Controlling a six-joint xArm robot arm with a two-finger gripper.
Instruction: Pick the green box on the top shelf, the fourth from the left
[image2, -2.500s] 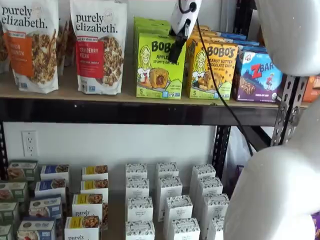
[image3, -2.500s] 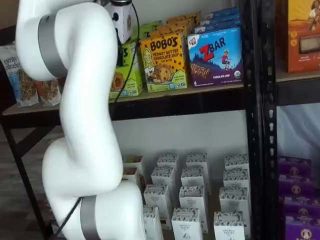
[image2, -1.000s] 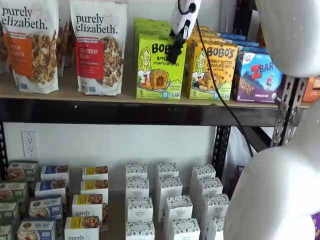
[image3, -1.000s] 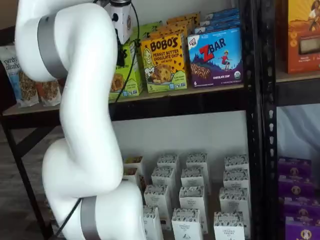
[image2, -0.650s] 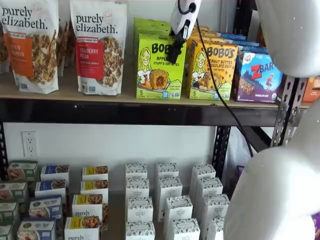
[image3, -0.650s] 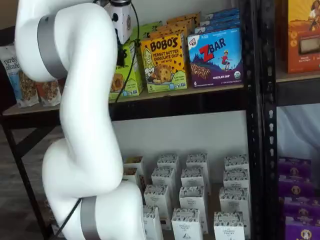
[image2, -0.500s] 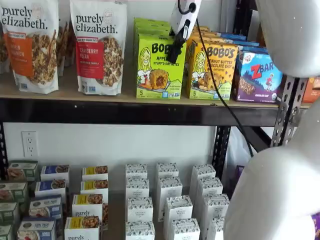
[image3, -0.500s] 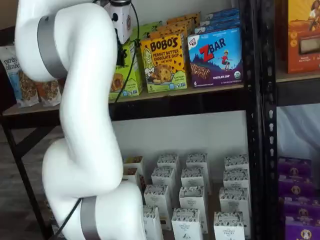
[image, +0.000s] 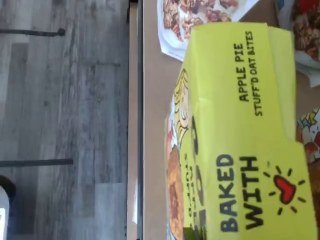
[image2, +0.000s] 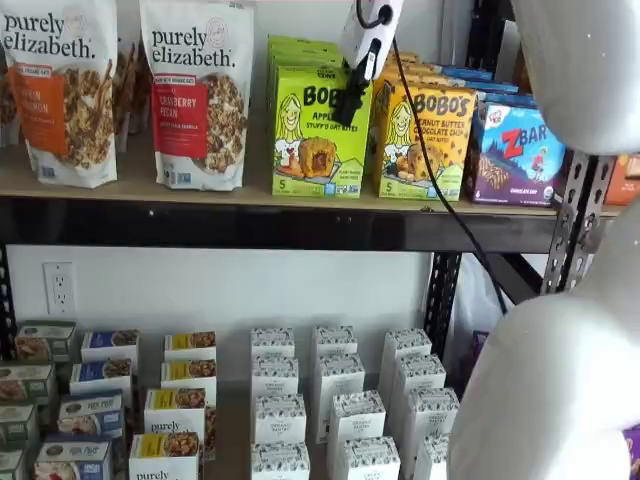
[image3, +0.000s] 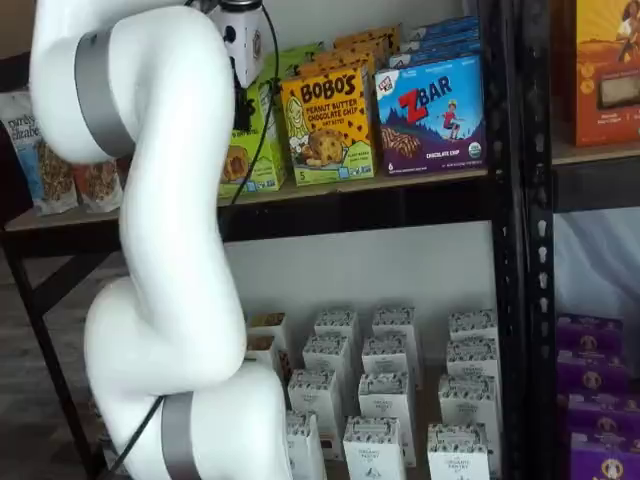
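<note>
One gripper (image2: 347, 108), fingers clenched on top edge of Bobo's Apple Pie box (image2: 319, 132), directly beneath on top shelf (image2: 250, 222). Risk: shallow pinch, carton slipping or tipping on pull-out; peanut butter Bobo's box (image2: 423, 141) just beside, could snag. Tan board, grey wood-plank floor (image: 60, 120) below.

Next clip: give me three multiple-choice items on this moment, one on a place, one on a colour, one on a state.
1. The green box stands on the top shelf: A) between a granola bag and the yellow Bobo's box; B) at the far right end; C) alone.
2. The ZBar box is mostly: A) red; B) blue-purple; C) white.
3. The gripper is: A) wide open; B) shut; C) out of view.
Answers: A, those two flank it; B, its front shows that colour; B, it is closed at the green box's top.
</note>
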